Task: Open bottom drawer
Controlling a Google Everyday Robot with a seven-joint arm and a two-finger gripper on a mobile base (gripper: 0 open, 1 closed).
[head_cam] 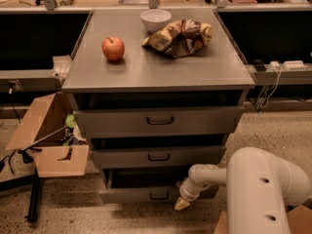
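The bottom drawer [136, 194] is the lowest, narrowest grey front of the cabinet, with a small dark loop handle [159, 195]. It stands pulled out a little, with a dark gap above its front. My gripper [183, 204] hangs at the end of the white arm [209, 175], just right of the handle and close in front of the drawer's face. The yellowish fingertips point down toward the floor.
The top drawer [158, 121] and middle drawer [158, 156] sit above. An apple [113, 48], a white bowl [155, 19] and a crumpled chip bag [179, 36] lie on the cabinet top. An open cardboard box [48, 140] stands left; my white arm housing [263, 194] fills the lower right.
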